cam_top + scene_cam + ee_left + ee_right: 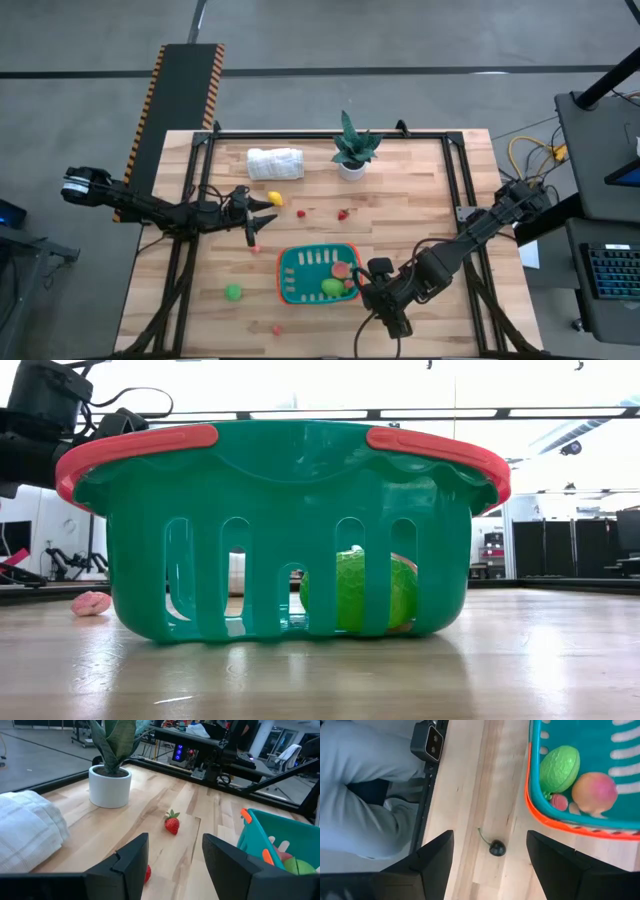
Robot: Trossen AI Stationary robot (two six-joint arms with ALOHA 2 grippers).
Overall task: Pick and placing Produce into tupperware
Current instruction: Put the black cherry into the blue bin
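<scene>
Tupperware (290, 275) sits on table (420, 200) w/ green fruit (559, 768), orange-pink peach (594, 791) and a small pink piece (559, 802) inside, all at its end nearest right gripper (377, 297). Right gripper, just beside that end, fingers apart and grasping nothing, above a dark cherry (496, 848) lying just outside the rim. Left gripper (262, 212), well apart from tupperware near yellow lemon (274, 199), also spread and empty; strawberry (172, 824) lies between it and tupperware.

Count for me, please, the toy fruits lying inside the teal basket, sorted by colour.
Green fruit: 1
Orange-pink peach: 1
Small pink piece: 1
Total in the basket: 3
</scene>
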